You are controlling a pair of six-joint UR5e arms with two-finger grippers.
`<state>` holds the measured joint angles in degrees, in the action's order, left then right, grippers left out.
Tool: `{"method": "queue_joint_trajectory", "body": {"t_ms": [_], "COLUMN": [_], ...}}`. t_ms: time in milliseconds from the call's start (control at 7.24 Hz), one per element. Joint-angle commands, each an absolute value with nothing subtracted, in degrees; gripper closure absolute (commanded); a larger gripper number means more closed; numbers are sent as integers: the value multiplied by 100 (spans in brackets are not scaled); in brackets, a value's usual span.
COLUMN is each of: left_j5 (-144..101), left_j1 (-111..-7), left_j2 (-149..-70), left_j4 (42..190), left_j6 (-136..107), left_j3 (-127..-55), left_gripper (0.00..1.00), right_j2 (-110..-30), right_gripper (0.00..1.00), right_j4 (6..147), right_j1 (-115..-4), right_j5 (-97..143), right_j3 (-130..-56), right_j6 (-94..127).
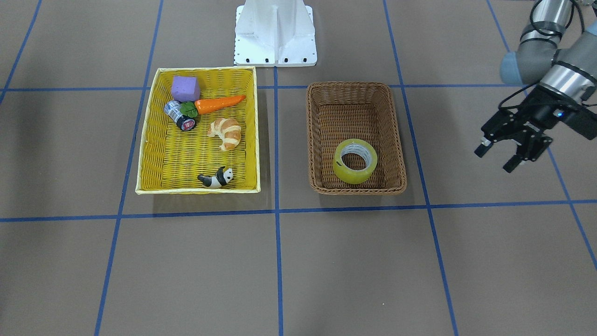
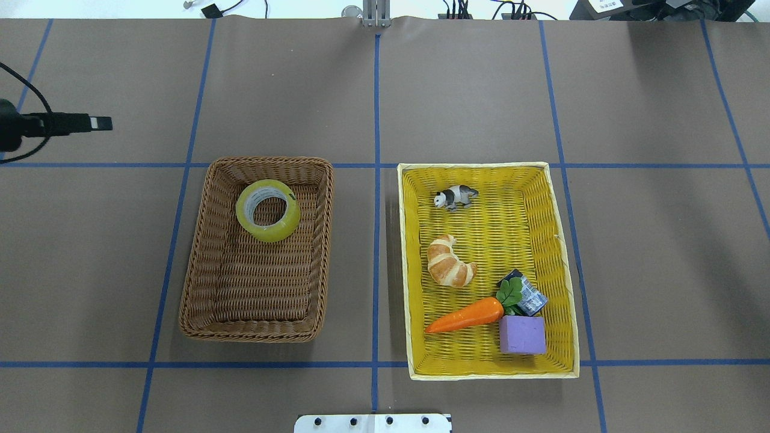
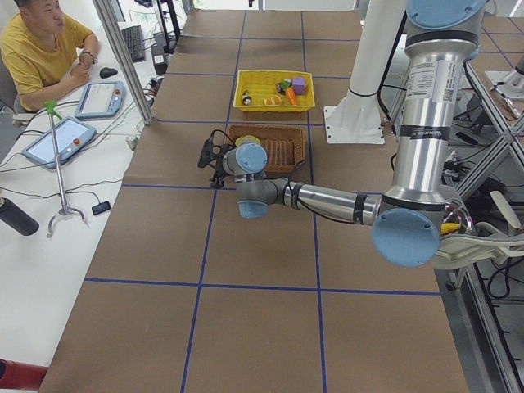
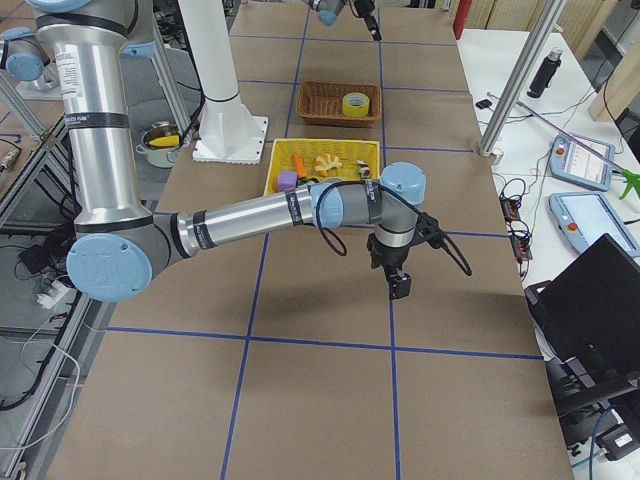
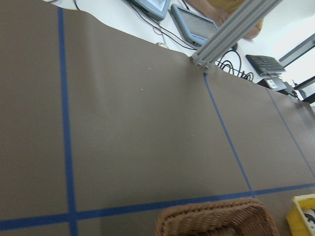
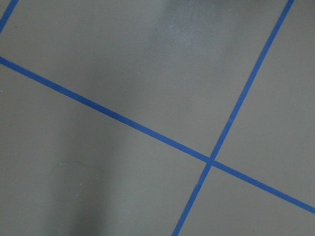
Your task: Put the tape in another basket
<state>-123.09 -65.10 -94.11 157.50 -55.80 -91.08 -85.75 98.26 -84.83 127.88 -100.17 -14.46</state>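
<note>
The tape (image 1: 355, 160) is a yellowish roll lying flat in the brown wicker basket (image 1: 317, 140), at the end far from the robot. It also shows in the overhead view (image 2: 268, 210), inside the basket (image 2: 198, 270). My left gripper (image 1: 496, 158) is open and empty, hovering over bare table well to the outer side of the brown basket. It shows at the overhead view's left edge (image 2: 99, 123). My right gripper (image 4: 398, 283) shows only in the exterior right view, over bare table beyond the yellow basket; it is open.
The yellow basket (image 2: 409, 240) holds a panda figure (image 2: 455, 196), a croissant (image 2: 449, 262), a carrot (image 2: 464, 316), a purple block (image 2: 522, 334) and a small bottle (image 2: 528, 296). The robot's white base (image 1: 275, 32) stands behind the baskets. An operator (image 3: 41, 49) sits at the far side.
</note>
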Motion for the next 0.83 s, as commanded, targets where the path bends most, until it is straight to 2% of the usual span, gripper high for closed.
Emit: {"method": "queue_joint_trajectory", "body": {"t_ms": [0, 691], "left_j5": [-13129, -13131], "left_j1": [-7783, -9473], "left_j2": [-9404, -9351], "left_j4": [13597, 9192], "left_j6": [-2983, 1367], "left_j3": [-9141, -9105], "left_gripper": [1, 1], "right_j2": [-8937, -9123], "right_gripper": [0, 0], "right_j4": [9835, 9826], "right_j1": [-8796, -8965], "right_j5": [12797, 12876], "right_j3": [-9976, -9844], "right_j6": [-1415, -1310]}}
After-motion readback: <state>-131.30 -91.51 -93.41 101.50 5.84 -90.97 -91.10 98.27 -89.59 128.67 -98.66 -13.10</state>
